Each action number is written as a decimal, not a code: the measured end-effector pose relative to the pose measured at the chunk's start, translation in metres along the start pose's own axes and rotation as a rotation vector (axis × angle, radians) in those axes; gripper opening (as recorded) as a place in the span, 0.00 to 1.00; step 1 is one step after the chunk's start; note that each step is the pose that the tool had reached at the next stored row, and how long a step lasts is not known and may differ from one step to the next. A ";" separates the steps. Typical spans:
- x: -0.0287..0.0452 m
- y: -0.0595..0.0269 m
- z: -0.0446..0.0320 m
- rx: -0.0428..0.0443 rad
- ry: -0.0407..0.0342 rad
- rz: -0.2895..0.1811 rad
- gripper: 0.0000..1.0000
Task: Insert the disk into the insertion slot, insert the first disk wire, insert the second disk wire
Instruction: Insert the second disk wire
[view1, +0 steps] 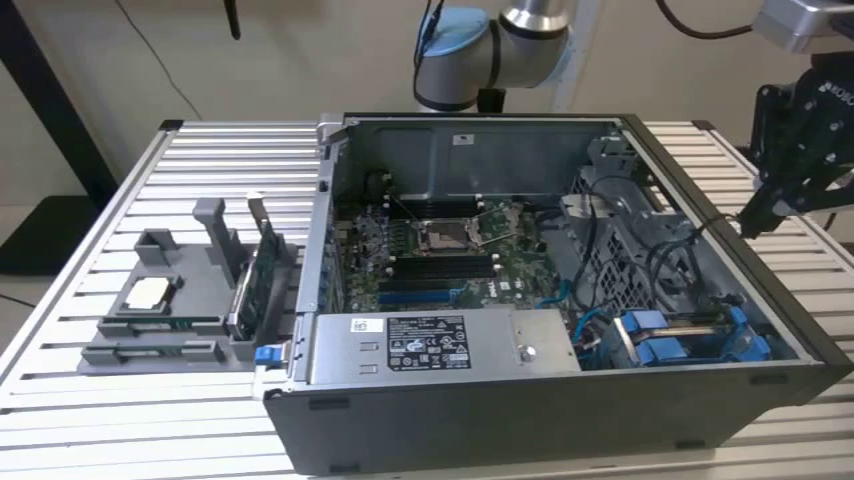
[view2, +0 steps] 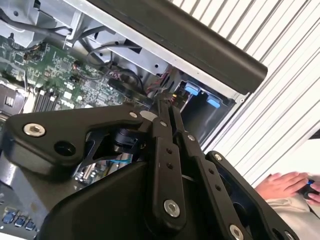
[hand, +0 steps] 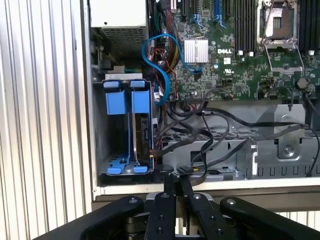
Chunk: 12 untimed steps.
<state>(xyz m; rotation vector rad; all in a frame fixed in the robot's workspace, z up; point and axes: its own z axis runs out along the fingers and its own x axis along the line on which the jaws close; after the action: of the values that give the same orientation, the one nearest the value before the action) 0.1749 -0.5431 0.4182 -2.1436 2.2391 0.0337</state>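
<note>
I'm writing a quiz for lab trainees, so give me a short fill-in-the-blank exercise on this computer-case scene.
1. The plastic carrier frames sitting in the drive cage are coloured ____.
2. In the first wrist view, the fingers of the gripper are pressed ____ on a black cable.
3. In the exterior view, the grey tray of spare parts sits outside the computer case, on the view's ____ side.
4. The case rests on a table with a ____ metal top.

Missing words: blue; together; left; ribbed

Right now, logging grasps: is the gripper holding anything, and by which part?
A black cable: the gripper has its fingertips closed on it, above the case edge.
</note>
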 end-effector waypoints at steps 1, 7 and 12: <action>-0.0001 0.0003 -0.0013 0.0000 -0.0001 0.000 0.16; -0.0004 0.0020 -0.0100 0.0000 0.0000 0.000 0.16; -0.0006 0.0033 -0.0168 -0.0001 -0.0001 0.000 0.16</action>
<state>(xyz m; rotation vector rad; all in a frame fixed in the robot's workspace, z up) 0.1714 -0.5431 0.4349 -2.1436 2.2390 0.0339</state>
